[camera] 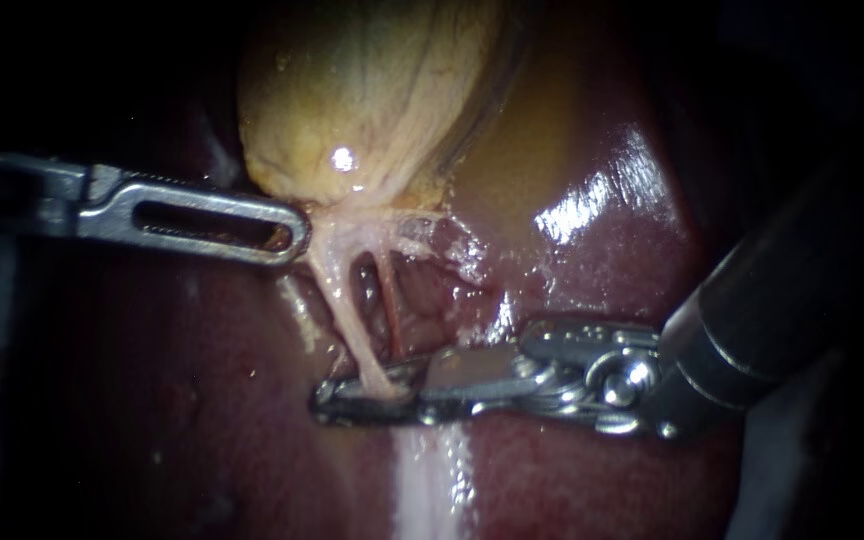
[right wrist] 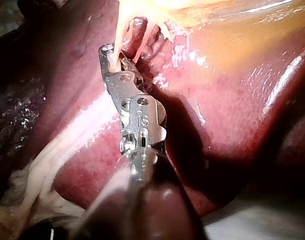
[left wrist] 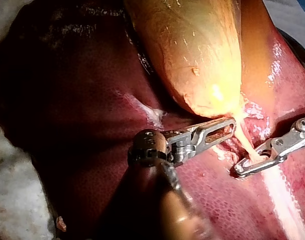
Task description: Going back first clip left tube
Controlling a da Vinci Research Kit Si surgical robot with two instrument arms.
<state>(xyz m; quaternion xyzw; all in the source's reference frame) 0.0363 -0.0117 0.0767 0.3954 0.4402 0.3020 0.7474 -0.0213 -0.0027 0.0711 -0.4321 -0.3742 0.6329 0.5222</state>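
Left tube (camera: 357, 338) between the slightly parted jaws of the right instrument (camera: 337, 400), jaws of the left instrument (camera: 287, 236) tight on the gallbladder (camera: 352, 100) neck

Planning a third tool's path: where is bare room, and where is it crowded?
Bare liver below the left instrument, and right of the gallbladder, above the right instrument. Crowded: around the tubes between them.
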